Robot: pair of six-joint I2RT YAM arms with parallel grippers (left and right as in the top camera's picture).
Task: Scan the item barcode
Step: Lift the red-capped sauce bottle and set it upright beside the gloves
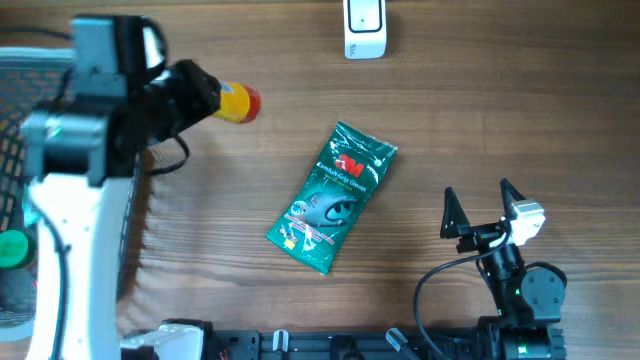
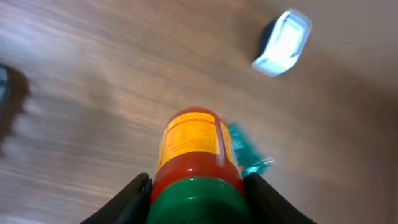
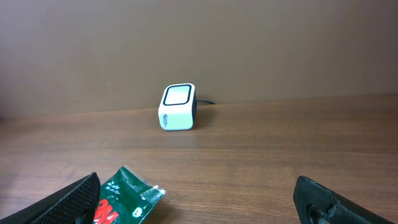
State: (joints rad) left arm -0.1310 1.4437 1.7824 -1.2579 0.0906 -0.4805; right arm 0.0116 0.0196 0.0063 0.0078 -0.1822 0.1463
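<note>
Red bottle (image 2: pixel 191 142), yellow-labelled, green at the gripped end: clamped between the jaws of the left gripper (image 2: pixel 196 190) above the wooden table (image 1: pixel 520 90), well left of the white scanner (image 1: pixel 365 27). Pick-up is judged done; presentation to the scanner is left (no barcode is seen). Right gripper (image 1: pixel 478 195) is held wide apart, empty.

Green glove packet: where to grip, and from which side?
Probably the crimped upper end of the green plastic glove packet, pinched across its narrow width from above with the open right gripper. It lies flat and diagonal, so there's no side face to grip.
</note>
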